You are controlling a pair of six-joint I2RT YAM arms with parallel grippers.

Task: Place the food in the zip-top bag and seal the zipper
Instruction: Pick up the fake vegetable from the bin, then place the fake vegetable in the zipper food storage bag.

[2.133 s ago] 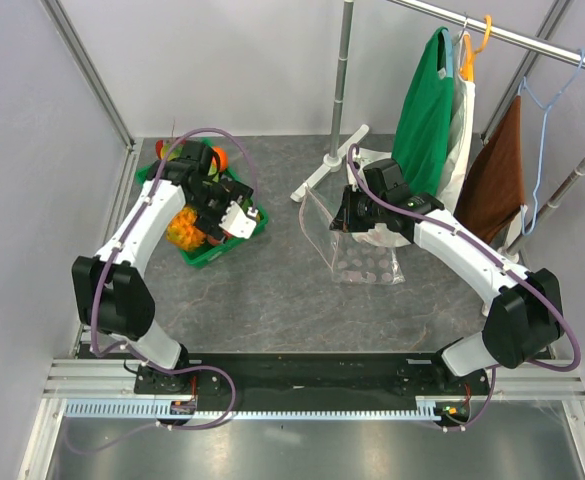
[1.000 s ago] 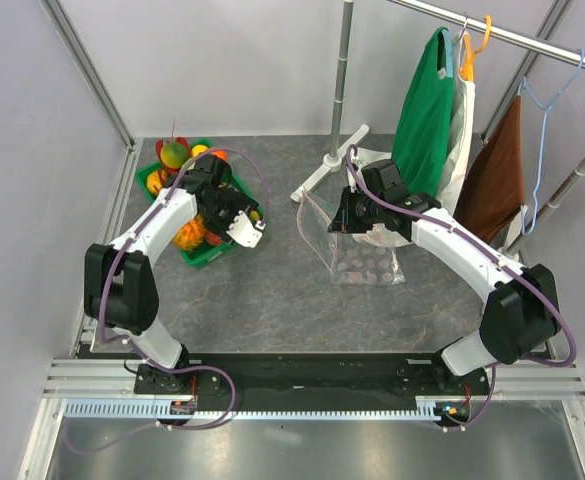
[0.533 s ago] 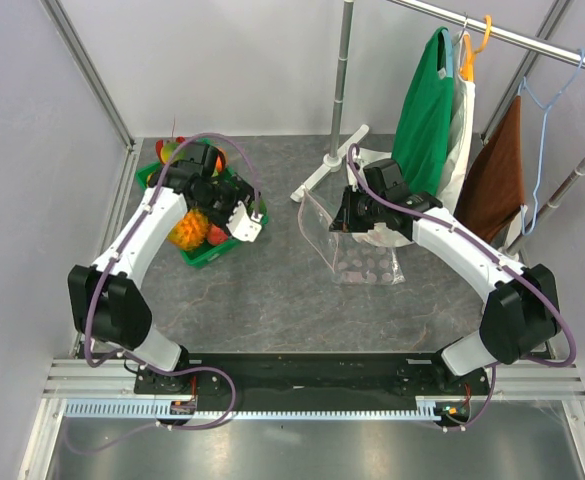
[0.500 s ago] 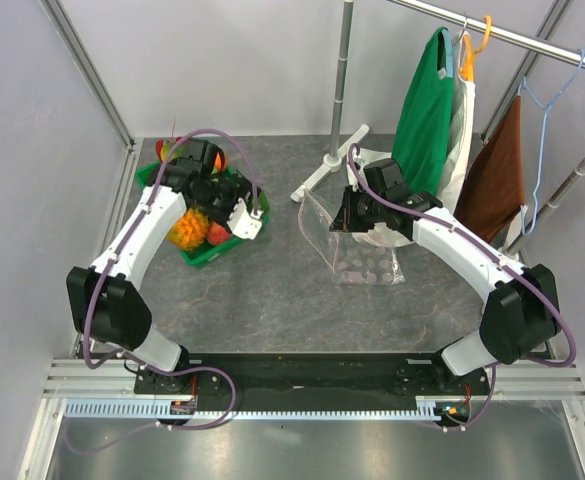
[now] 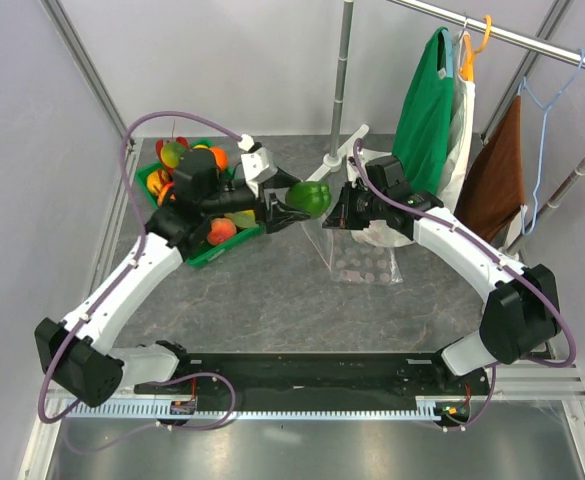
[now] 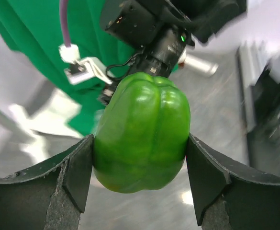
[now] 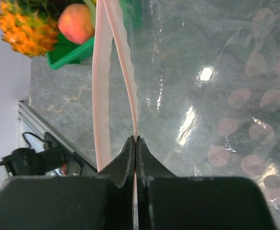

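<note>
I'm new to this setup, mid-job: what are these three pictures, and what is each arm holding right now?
Two white robot arms are bolted at the near edge of a grey table. The wide picture looks down from above; the other two come from cameras on each wrist. The left tool holds a glossy green toy pepper in the air. The right tool is shut on the pale pink zipper strip of the clear dotted plastic bag. More toy fruit sits in a green plastic tray.
</note>
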